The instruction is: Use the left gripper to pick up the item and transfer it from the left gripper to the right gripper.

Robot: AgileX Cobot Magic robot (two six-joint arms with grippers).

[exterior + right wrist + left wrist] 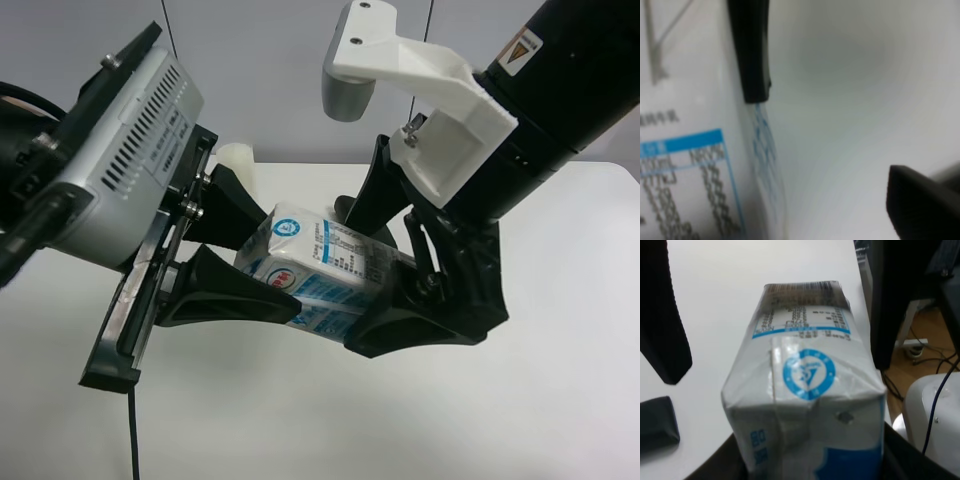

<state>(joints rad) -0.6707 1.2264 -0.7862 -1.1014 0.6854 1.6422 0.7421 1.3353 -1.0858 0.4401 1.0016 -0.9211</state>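
Note:
The item (312, 262), a white carton with light-blue print, hangs in the air between both grippers. The left gripper (280, 260), with its grey housing, is at the exterior high view's left and is shut on the carton's near end. In the left wrist view the carton (805, 390) fills the middle, with a blue round logo on its folded top. The right gripper (350, 280), with its white bracket, is open, with its fingers (887, 305) spread around the carton's far end. In the right wrist view the carton (685, 165) is apart from one right finger (925, 200).
A white candle (237, 158) stands on the white table (500, 400) behind the left gripper. A dark pouch (657, 420) lies on the table below. Past the table's edge are floor, cables and a white device (935, 415).

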